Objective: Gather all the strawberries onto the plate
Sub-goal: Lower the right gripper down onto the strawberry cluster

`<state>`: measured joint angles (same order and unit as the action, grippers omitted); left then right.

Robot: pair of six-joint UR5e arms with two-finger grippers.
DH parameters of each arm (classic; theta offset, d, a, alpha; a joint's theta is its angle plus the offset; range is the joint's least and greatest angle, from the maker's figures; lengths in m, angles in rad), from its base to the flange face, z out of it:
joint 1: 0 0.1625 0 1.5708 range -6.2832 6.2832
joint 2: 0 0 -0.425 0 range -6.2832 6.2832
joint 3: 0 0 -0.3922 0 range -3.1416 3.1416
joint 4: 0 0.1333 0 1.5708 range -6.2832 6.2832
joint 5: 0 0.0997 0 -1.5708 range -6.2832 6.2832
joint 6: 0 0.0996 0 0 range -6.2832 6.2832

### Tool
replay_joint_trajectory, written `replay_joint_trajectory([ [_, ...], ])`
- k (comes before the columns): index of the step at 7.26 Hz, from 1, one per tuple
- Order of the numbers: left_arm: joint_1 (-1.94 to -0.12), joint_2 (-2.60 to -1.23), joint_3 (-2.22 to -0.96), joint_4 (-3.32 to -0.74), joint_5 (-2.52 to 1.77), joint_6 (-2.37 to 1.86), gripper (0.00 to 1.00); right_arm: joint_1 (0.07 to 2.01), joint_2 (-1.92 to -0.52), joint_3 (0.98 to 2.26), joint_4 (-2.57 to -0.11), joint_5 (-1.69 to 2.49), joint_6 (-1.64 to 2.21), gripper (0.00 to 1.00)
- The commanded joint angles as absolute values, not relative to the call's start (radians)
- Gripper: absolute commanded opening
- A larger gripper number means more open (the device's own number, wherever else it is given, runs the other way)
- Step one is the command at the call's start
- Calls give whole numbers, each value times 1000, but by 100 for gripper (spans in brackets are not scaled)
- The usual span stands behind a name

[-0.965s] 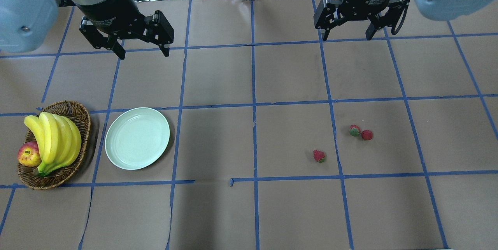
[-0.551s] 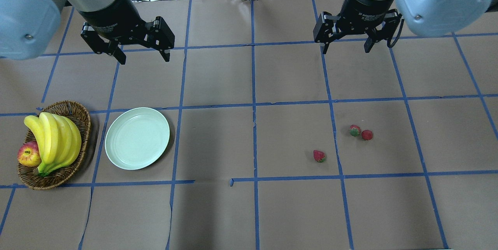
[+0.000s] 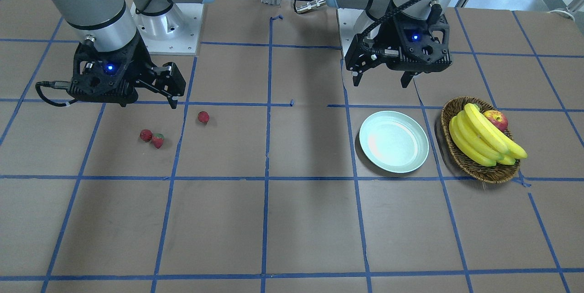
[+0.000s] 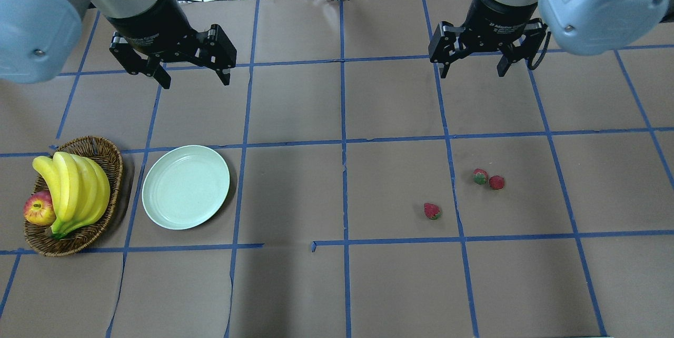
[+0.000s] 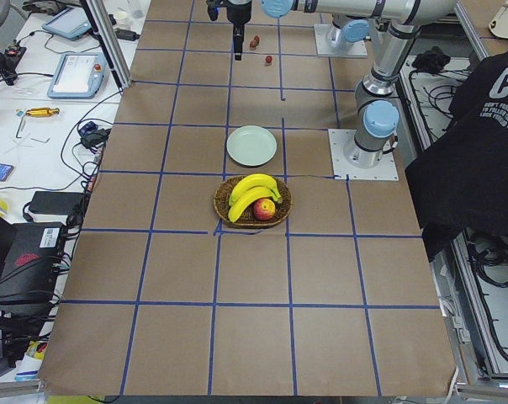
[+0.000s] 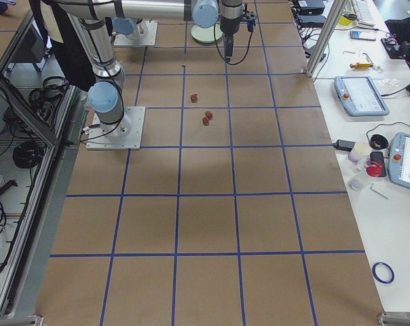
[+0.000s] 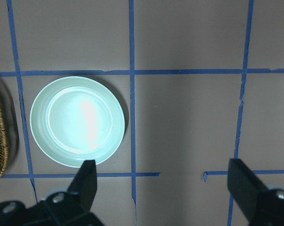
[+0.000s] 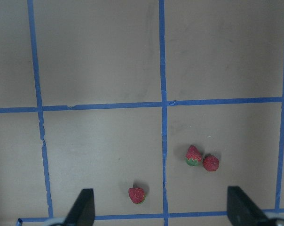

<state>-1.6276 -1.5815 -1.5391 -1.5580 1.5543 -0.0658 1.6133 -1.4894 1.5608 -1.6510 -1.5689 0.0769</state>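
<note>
Overhead, a pair of strawberries (image 4: 479, 176), apparently touching, is shown on the paper-covered table well ahead of the right gripper (image 4: 474, 71), with a lone strawberry (image 4: 432, 211) farther out, toward the left gripper (image 4: 196, 81). Both grippers are spread wide and empty. The bare mint-green plate (image 4: 186, 187) sits ahead of the left gripper. The berries are judged light and slippery, best pinched gently across the red body, not the cap.
</note>
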Motion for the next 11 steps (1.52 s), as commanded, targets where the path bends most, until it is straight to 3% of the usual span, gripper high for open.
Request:
replay_joint_trajectory([
  [1,-1628,-1582,-1546,-1559,1557,-61,100,1594,-1486,1568,-1648,-1562,84,100],
  [4,-1628,-1580,-1560,-1559,1560,-63,100,1511,-1474,1658,-1669,-1563,68,99],
  [9,-1653,-1582,-1577,-1555,1565,-66,100,1405,-1444,2081,-2131,-1560,-146,100],
  [11,-1661,-1582,-1580,-1555,1565,-66,100,1394,-1430,2163,-2213,-1569,-216,99],
])
